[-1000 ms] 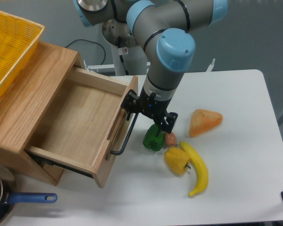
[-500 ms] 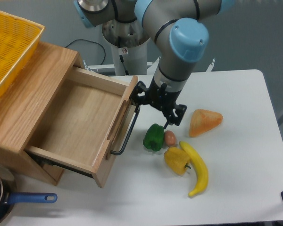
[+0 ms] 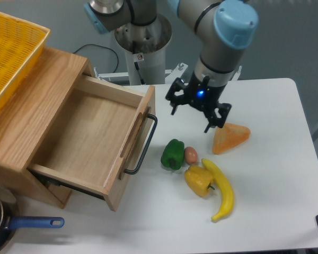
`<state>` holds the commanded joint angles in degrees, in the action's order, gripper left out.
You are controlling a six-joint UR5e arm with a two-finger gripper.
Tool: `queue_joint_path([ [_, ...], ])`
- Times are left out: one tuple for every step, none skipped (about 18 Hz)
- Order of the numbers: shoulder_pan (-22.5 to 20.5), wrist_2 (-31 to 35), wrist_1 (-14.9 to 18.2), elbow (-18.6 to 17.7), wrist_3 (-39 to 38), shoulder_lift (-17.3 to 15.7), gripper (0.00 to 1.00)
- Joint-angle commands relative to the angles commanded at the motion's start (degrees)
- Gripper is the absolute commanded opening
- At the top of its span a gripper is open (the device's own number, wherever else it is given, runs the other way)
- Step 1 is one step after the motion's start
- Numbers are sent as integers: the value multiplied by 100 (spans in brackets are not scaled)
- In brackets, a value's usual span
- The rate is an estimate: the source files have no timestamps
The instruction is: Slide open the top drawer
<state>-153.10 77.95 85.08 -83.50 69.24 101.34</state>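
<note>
You are seeing the top drawer [image 3: 90,137] standing open over a white table [image 3: 270,185]; the gripper [image 3: 197,111] is hanging above it, fingers spread, gripping nothing.

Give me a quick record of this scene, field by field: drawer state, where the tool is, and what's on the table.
top drawer: pulled well out, inside bare
handle: black bar, nothing gripping it
tool: open, empty, above the table right of the drawer
table: green pepper, yellow pepper, banana, orange wedge
cabinet top: yellow basket
lower left: pan, blue handle
</note>
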Motion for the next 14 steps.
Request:
queue_joint_path([
  [17, 175, -17, 0, 246, 0, 100],
  [44, 420, -44, 0, 518, 9, 100],
  [79, 684, -70, 0, 825, 35, 100],
  [114, 904, -79, 0, 1055, 53, 100],
  [184, 984, -105, 0, 1196, 70, 100],
  [237, 994, -132, 0, 1224, 88, 100],
  [272, 985, -141, 9, 1233, 140, 100],
  [290, 977, -219, 17, 1267, 175, 100],
  [333, 976, -394, 17, 1311, 237, 100],
  [386, 1011, -543, 17, 1338, 290, 100],
  [413, 1020, -597, 17, 1338, 368, 100],
  [430, 1003, -615, 9, 1338, 404, 100],
  [457, 977, -650, 9, 1347, 439, 100],
  [509, 976, -711, 0, 1347, 492, 100],
])
